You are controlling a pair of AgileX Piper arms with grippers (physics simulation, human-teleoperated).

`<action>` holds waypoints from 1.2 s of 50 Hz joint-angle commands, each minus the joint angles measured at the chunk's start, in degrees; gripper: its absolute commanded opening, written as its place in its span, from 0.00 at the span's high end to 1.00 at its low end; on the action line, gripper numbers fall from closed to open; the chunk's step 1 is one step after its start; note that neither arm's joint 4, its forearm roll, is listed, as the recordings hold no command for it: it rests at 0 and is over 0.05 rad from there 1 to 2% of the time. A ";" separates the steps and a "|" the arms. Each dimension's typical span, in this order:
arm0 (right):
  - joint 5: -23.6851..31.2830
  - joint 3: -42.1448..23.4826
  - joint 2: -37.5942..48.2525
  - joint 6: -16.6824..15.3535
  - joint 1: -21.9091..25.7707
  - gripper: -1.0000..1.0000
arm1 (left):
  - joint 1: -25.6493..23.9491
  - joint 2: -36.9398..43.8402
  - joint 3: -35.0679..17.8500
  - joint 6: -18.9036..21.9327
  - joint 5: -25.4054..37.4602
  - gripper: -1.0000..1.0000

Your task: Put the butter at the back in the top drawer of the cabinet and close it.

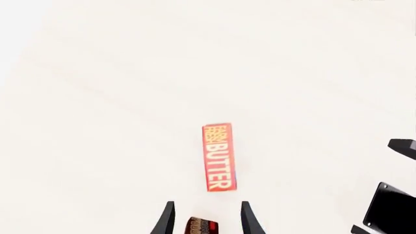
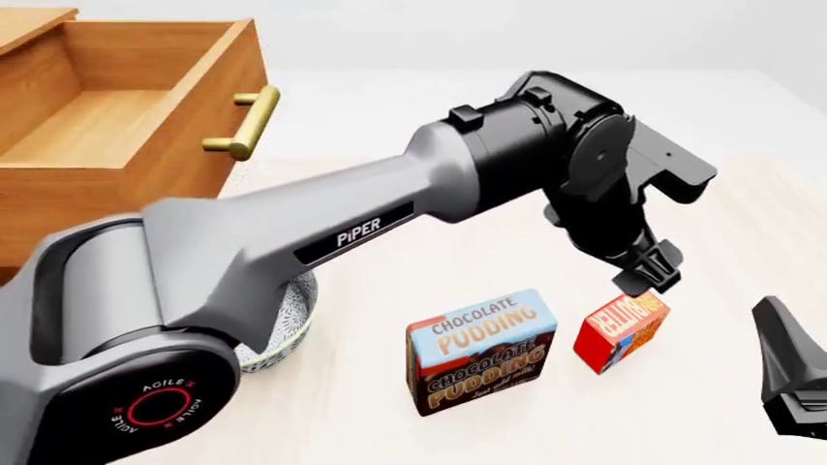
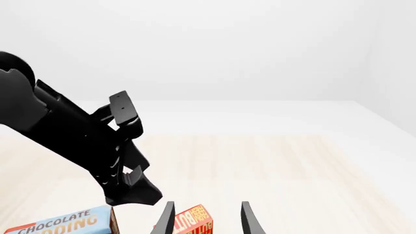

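Observation:
The butter [image 2: 621,330], a small red box with an orange-and-white label, lies on the table just right of the pudding box. It also shows in the left wrist view [image 1: 219,157] and the right wrist view [image 3: 195,222]. My left gripper [image 2: 646,274] hangs open and empty just above it, fingers [image 1: 166,219] apart. My right gripper [image 2: 788,373] is open and empty at the front right, a little right of the butter. The top drawer [image 2: 130,107] of the cabinet [image 2: 77,213] stands pulled open at the far left, and what I see of its light wood inside is bare.
A blue-and-brown Chocolate Pudding box [image 2: 481,351] stands left of the butter, also in the right wrist view [image 3: 58,224]. A patterned bowl [image 2: 294,320] sits partly hidden behind my left arm. The drawer's brass handle [image 2: 246,121] juts toward the table's middle.

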 commanded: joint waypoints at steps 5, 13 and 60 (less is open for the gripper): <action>0.00 0.00 0.00 0.00 0.00 0.00 | -0.67 2.38 -3.08 -1.14 0.86 0.00; 0.00 0.00 0.00 0.00 0.00 0.00 | -0.99 3.44 -4.44 -1.62 1.28 0.00; 0.00 0.00 0.00 0.00 0.00 0.00 | -1.48 8.09 -9.50 -3.17 2.53 0.00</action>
